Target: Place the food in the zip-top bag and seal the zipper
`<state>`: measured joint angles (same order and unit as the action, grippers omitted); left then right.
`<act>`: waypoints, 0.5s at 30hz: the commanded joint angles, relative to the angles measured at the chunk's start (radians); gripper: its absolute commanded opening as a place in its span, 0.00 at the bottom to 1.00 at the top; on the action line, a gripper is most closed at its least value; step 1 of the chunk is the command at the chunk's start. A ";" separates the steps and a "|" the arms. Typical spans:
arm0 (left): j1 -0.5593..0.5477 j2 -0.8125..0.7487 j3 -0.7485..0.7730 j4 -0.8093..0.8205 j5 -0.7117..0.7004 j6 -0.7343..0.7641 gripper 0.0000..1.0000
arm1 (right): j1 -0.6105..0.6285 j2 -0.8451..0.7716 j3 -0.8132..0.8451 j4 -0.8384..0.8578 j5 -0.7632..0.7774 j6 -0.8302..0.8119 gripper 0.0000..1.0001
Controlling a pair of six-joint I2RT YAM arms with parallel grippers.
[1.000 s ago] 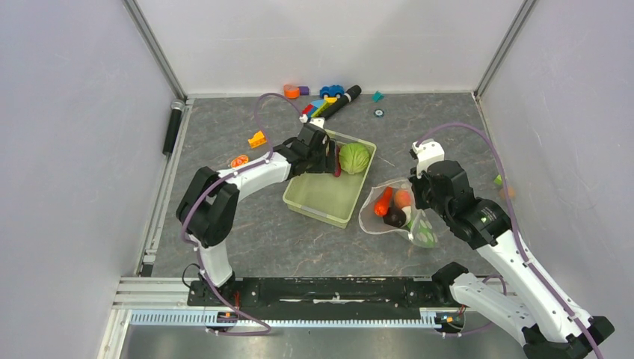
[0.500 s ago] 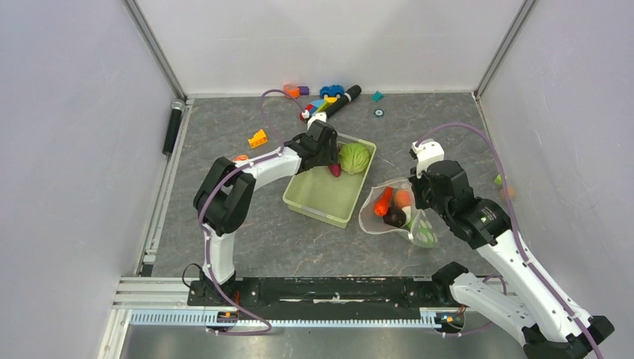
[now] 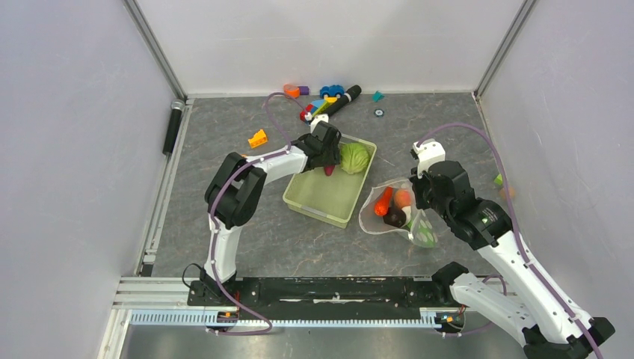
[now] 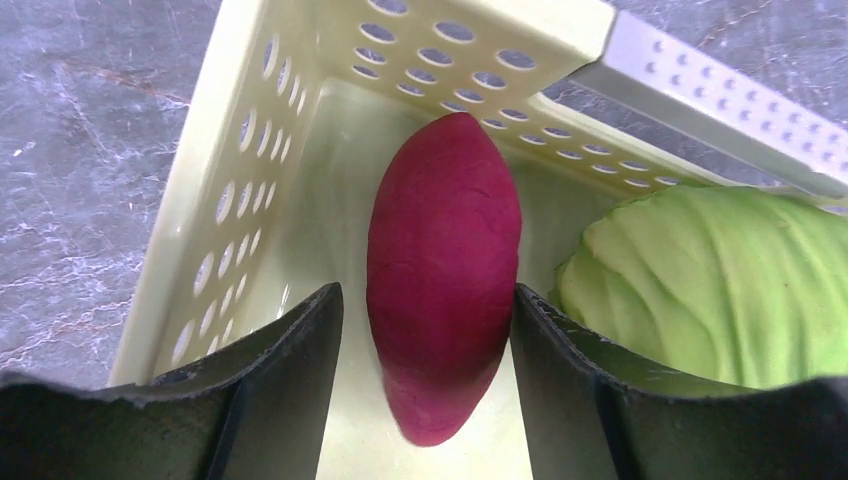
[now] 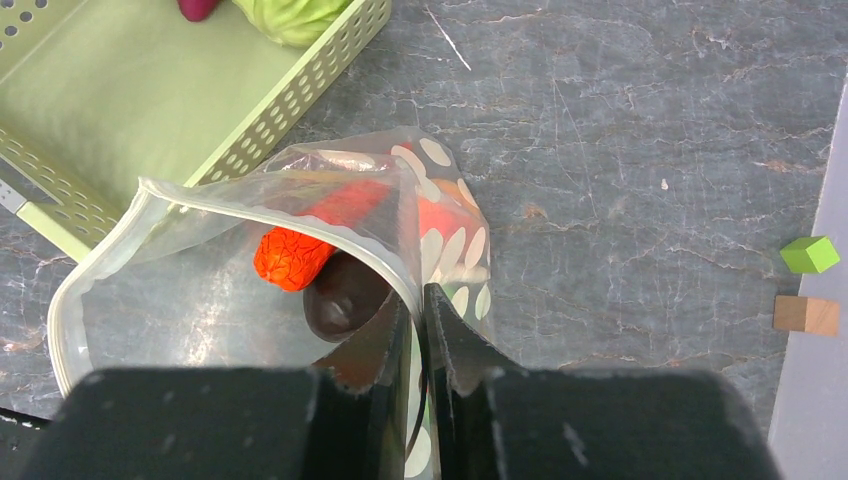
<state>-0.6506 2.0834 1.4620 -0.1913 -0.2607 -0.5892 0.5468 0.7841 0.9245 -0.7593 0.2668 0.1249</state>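
Note:
My left gripper [image 4: 428, 295] is open inside the pale green basket [image 4: 230, 200], its jaws either side of the purple eggplant [image 4: 443, 270]; the right jaw touches it, the left stands just off. The green cabbage [image 4: 700, 280] lies right beside it. From above, the left gripper [image 3: 327, 153] is at the basket's far corner. My right gripper [image 5: 418, 300] is shut on the rim of the clear dotted zip-top bag [image 5: 200, 300], holding its mouth and pale zipper [image 5: 300, 205] open. The carrot [image 5: 295, 255] and the dark maroon ball [image 5: 340, 300] lie inside. The peach [image 3: 403, 197] and cucumber [image 3: 424, 235] show there too.
The basket [image 3: 325, 196] sits just left of the bag [image 3: 374, 221]. Building-block toys [image 3: 329, 93] and a black marker [image 3: 344, 99] lie at the back, an orange block [image 3: 257, 138] to the left. A green cube [image 5: 810, 254] and a tan cube [image 5: 806, 314] lie by the right wall.
My left arm's elbow has swung right and forward, and its gripper has settled lower into the basket around the eggplant. The right arm and the bag have not moved.

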 commanded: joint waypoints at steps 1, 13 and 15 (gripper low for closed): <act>0.005 0.030 0.038 -0.009 -0.022 -0.046 0.65 | -0.002 -0.008 0.002 0.031 0.013 -0.014 0.14; 0.003 -0.030 -0.013 -0.004 0.027 -0.043 0.02 | -0.002 -0.013 0.000 0.031 0.013 -0.014 0.14; 0.003 -0.070 -0.037 0.005 0.034 -0.041 0.02 | -0.003 -0.013 0.000 0.032 0.009 -0.012 0.14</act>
<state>-0.6491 2.1044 1.4628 -0.1974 -0.2520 -0.6044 0.5468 0.7841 0.9241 -0.7574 0.2668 0.1249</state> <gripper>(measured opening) 0.539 0.145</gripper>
